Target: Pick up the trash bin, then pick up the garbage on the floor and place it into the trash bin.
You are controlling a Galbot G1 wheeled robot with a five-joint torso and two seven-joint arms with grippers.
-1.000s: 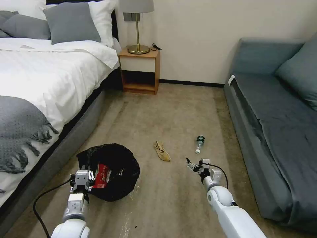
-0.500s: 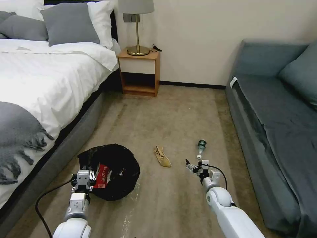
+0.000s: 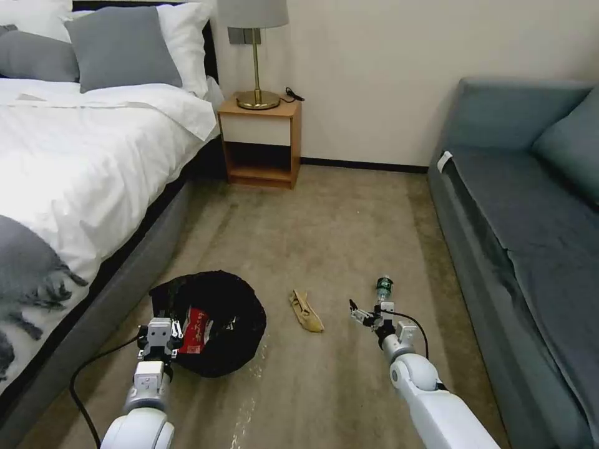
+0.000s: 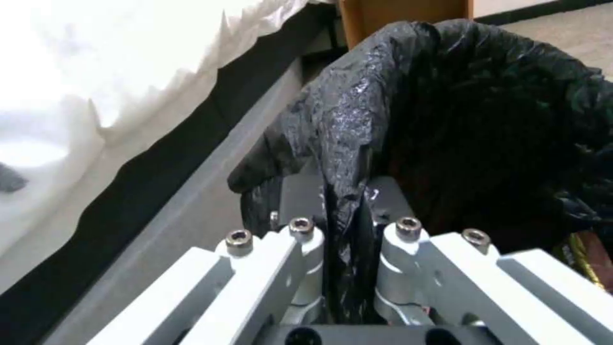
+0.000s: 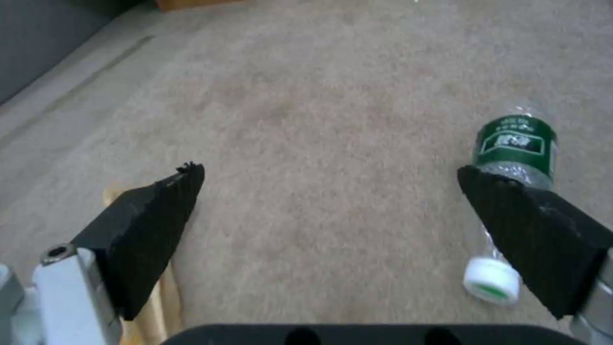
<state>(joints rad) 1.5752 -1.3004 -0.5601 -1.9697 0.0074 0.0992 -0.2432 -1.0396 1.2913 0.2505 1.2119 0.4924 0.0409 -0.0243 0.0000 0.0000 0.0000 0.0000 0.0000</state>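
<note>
**While bin is held, right arm lines up on last floor litter**

With the left gripper [image 3: 160, 337] clamped on the left rim of the trash bin [image 3: 218, 312], the bin step looks done; the left wrist view shows both fingers [image 4: 300, 235] pinched tight on a fold of the black liner [image 4: 345, 143]. Bin sits beside the grey bed base [image 3: 118, 280]; whether it hangs clear of the carpet [image 3: 324, 218] cannot be told. A red-and-white packet [image 3: 194, 327] lies inside, and a gold-edged wrapper [image 4: 578, 256] peeps from the liner.

Right gripper [image 3: 368, 313] hovers low over the carpet, fingers spread wide and empty. Two pieces remain on the floor: a tan crumpled scrap [image 3: 306, 310] to its left, and a small clear bottle [image 3: 382, 289] with green label just beyond its right fingertip. In the right wrist view the bottle [image 5: 514, 158] lies on its side, white cap [image 5: 490, 280] toward the camera, partly behind the right pad [image 5: 530, 225]; the scrap [image 5: 160, 297] shows beside the left pad [image 5: 150, 220]. Neither piece lies between the pads.

Judged step: garbage pickup, halfway. Next move calls for shifting the open fingers sideways to straddle one item, lowering to the carpet, then closing. The bottle may roll if nudged.
</note>
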